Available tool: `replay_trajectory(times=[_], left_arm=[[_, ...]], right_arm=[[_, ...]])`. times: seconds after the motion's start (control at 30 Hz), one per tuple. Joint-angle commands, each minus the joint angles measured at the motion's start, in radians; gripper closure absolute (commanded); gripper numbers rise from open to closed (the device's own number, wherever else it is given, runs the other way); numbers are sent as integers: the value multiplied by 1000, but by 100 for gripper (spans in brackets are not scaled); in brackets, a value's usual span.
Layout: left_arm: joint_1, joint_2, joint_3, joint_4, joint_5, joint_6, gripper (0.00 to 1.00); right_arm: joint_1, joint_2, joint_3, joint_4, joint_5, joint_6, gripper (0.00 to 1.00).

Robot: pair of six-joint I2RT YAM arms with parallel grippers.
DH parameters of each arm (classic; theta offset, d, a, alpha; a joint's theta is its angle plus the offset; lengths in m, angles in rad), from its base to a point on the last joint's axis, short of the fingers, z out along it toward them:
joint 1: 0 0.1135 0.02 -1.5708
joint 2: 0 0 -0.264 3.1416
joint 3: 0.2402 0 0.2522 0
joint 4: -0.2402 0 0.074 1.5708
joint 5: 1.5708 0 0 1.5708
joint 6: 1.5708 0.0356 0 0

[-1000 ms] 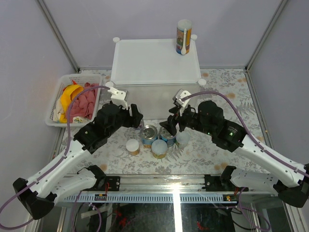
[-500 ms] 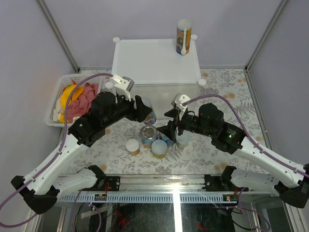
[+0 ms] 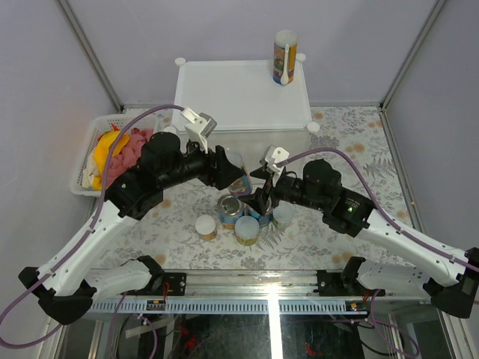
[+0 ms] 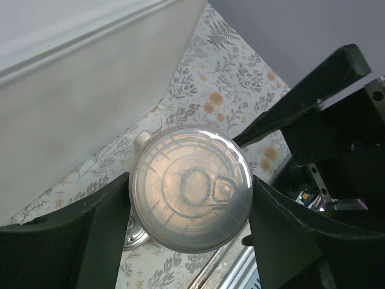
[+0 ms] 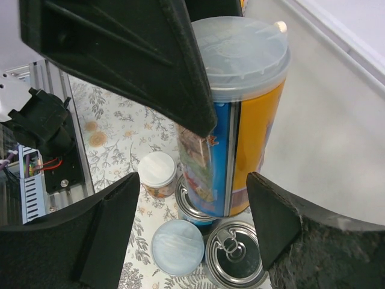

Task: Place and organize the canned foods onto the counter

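My left gripper [image 3: 233, 173] is shut on a tall slim pale-lidded canister [image 3: 238, 178] and holds it in the air in front of the counter [image 3: 239, 97]. In the left wrist view its lid [image 4: 191, 188] sits between my fingers [image 4: 96, 235]. It also shows in the right wrist view [image 5: 246, 120]. My right gripper [image 3: 262, 198] is open and empty, high above the cans on the table. Below it are two steel cans [image 5: 234, 253] [image 3: 230, 206], a pale-blue-lidded jar [image 5: 177, 248] and a small white-lidded jar [image 5: 157, 173]. A second tall canister [image 3: 284, 56] stands on the counter's far right corner.
A white mesh basket [image 3: 86, 161] with a yellow cloth and pink cloth sits at the left. The counter's front wall [image 4: 72, 120] is close behind the held canister. A further pale-lidded can [image 3: 283, 215] stands by my right arm. The two arms are close together.
My left gripper closed on the tall canister among the cans, then lifted it up and toward the counter. My right gripper stayed high over the cans, shifting slightly left.
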Motion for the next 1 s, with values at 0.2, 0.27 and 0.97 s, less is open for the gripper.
replay_trajectory(times=[0.2,0.27,0.97], left_arm=[[-5,24,106,94,175,35,100],[-5,36,118,84,197,46,100],[-4,61,144,103,286,86,100]], right_arm=[[10,69,82,87,6,-60,20],[11,82,88,95,6,-62,20],[10,159,120,132,-4,-66,52]])
